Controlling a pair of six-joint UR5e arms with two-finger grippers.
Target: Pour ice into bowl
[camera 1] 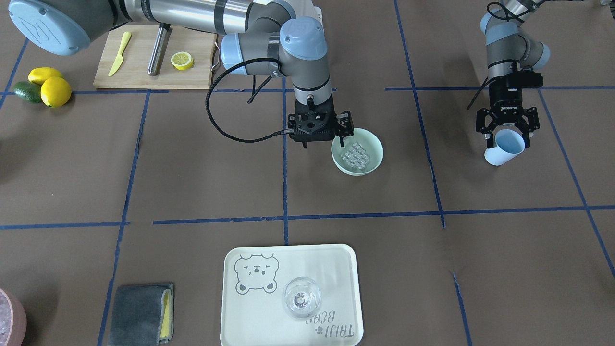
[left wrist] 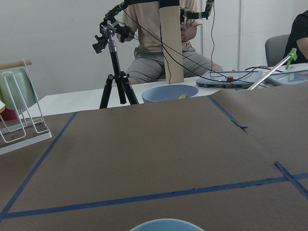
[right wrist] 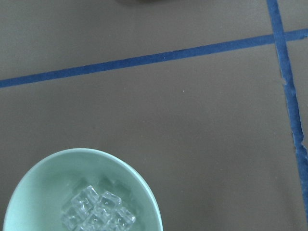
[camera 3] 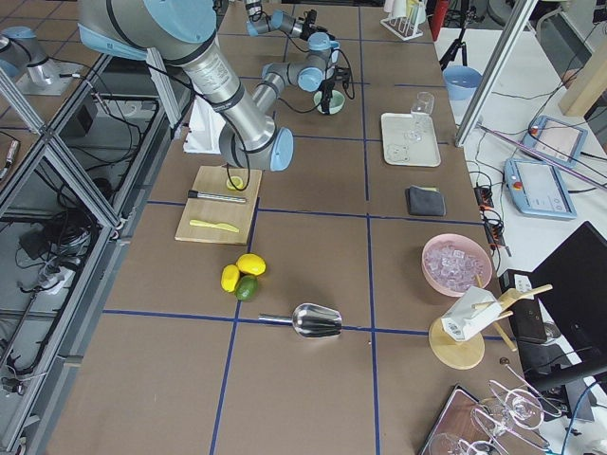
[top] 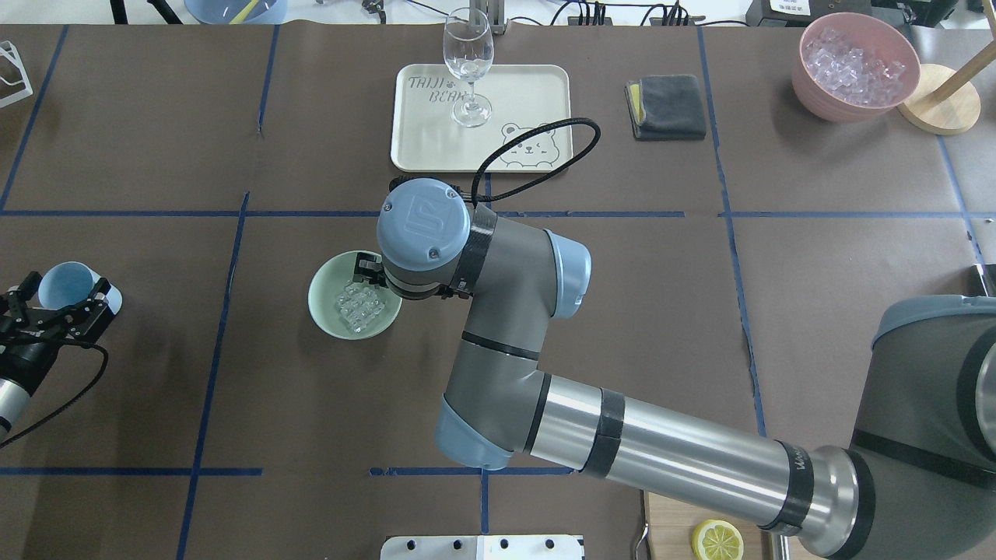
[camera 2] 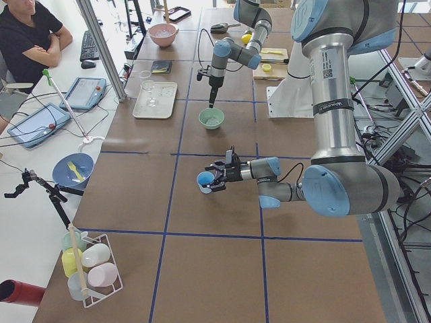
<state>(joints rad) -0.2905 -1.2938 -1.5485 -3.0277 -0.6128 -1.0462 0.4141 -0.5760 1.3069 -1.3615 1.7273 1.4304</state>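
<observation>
The pale mint-green bowl [camera 1: 378, 150] stands on the brown table and holds a cluster of clear ice cubes [camera 1: 355, 154]. Both show in the overhead view, bowl [top: 323, 305] and ice [top: 359, 308], and in the right wrist view, bowl [right wrist: 43, 185] and ice [right wrist: 96, 215]. My right gripper [camera 1: 324, 143] points down at the bowl's rim on the robot's side. It looks open, with one finger [camera 1: 342, 138] over the bowl's inner edge. My left gripper [camera 1: 504, 137] is far to the side, open around a light blue cup [camera 1: 505, 148], which is tilted and looks empty. The cup also shows in the overhead view [top: 68, 284].
A cream tray [camera 1: 230, 307] with a wine glass [camera 1: 301, 298] and a grey cloth [camera 1: 141, 312] lie on the operators' side. A cutting board [camera 1: 139, 77] with knife and lemon half, and whole lemons [camera 1: 55, 91], lie near the robot. A pink bowl of ice [top: 852, 93] stands far right.
</observation>
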